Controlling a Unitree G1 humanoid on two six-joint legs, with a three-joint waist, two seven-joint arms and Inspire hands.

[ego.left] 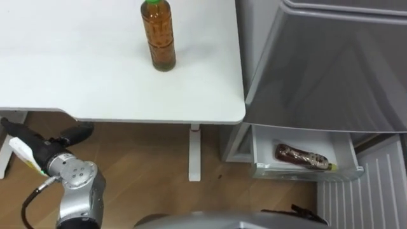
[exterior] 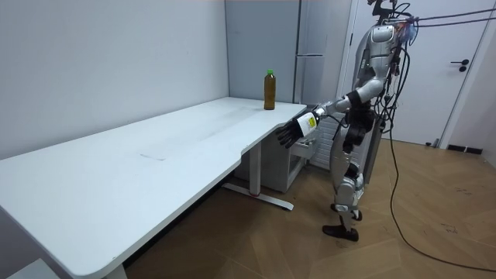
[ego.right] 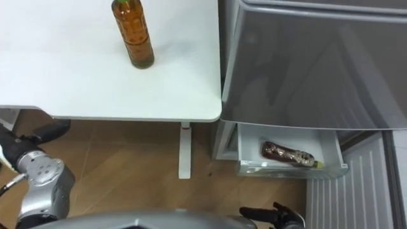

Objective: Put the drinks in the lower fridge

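left eye view: a tea bottle (ego.left: 158,37) stands upright on the white table (ego.left: 76,76), near the corner next to the fridge (ego.left: 331,70), likely the next pick. the lower drawer (ego.left: 348,152) is pulled out, with one drink (ego.left: 303,156) lying flat inside and room left beside it. the left hand (ego.left: 54,141) hangs below the table edge, fingers loose, holding nothing.

right eye view: the right hand (ego.right: 280,217) sits low by the body; its state i cannot tell.

room view: the robot stands by the fridge at the table's end, left arm stretched toward the table, well short of the bottle.
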